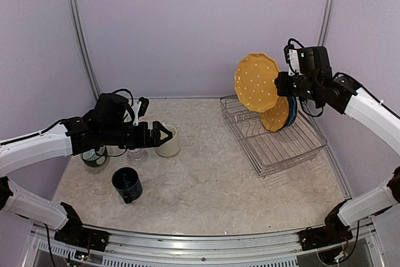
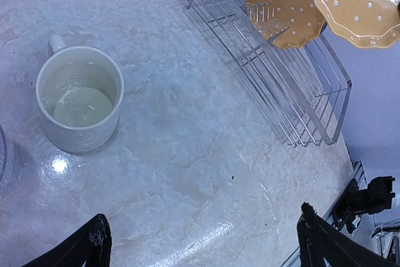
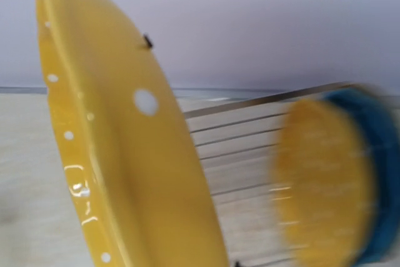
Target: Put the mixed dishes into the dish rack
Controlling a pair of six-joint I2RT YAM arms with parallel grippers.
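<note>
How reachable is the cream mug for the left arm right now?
Probably yes: the left fingers are open, the cream mug stands upright close ahead, bare table between them.

Lab test cell — blank pale walls (image 1: 200, 29), aluminium posts (image 1: 79, 29), two robot arms (image 1: 37, 148), marbled tabletop (image 1: 206, 186).

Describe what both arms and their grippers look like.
Left arm and right arm match: white shells on the long links, black joints and wrist housings, thin black cables looping over each wrist. The left gripper and right gripper are black; the left fingers taper to points.
</note>
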